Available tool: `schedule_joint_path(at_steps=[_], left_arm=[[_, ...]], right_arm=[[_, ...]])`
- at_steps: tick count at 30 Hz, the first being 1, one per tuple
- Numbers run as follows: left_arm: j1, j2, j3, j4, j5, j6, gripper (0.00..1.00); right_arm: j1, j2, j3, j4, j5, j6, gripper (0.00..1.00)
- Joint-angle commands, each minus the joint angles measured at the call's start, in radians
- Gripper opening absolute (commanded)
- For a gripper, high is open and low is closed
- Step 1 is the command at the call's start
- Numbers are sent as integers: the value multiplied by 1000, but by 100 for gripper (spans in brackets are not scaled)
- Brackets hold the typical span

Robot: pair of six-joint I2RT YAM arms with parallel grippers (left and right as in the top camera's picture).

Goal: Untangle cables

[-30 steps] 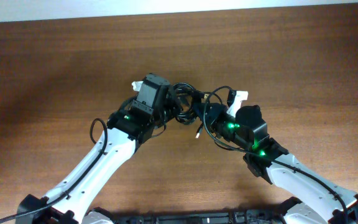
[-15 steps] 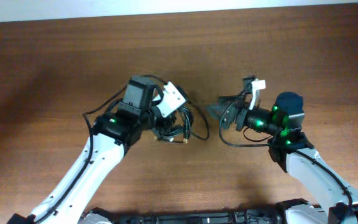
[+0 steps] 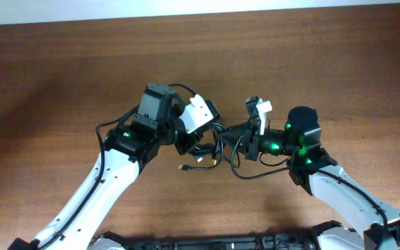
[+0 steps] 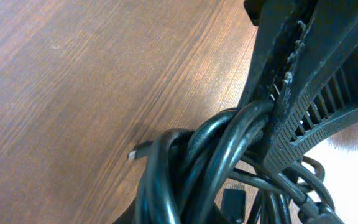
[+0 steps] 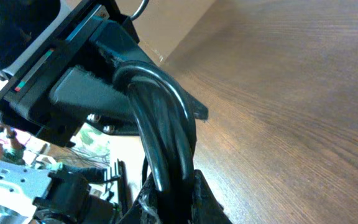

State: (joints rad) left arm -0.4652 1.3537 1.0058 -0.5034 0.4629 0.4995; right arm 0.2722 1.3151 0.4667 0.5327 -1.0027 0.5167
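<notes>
Overhead: one black cable bundle [image 3: 210,144] sits mid-table [image 3: 61,76] between two grippers. Left gripper [image 3: 186,137] is clamped on it; right gripper [image 3: 236,139] likewise. One plug [image 3: 183,167] trails loose.

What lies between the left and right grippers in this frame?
In the overhead view, the tangled black cables span the gap from the left gripper to the right gripper. Both wrist views show jaws shut on strands.

My black ribbed fingers [image 4: 303,112], at the upper right of the frame, pinch thick glossy black cables [image 4: 197,162] above the brown wood-grain surface [image 4: 73,93].
</notes>
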Motion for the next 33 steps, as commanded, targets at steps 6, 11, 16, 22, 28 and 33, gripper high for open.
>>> schedule_joint_path(at_steps=[6, 11, 16, 22, 28, 33], left_arm=[[99, -61, 11, -6, -325, -293, 99], [281, -32, 10, -6, 85, -927, 99], [200, 125, 10, -7, 282, -894, 99], [138, 185, 9, -6, 200, -888, 61], [97, 185, 9, 5, 85, -888, 53], [52, 184, 9, 16, -93, -879, 0]], right_arm=[[-4, 10, 3, 10, 215, 207, 4], [-4, 10, 3, 10, 222, 207, 4], [-4, 10, 3, 10, 222, 207, 4], [-4, 10, 3, 11, 238, 261, 4], [-4, 10, 3, 11, 240, 357, 4], [-7, 10, 3, 48, 206, 377, 15]])
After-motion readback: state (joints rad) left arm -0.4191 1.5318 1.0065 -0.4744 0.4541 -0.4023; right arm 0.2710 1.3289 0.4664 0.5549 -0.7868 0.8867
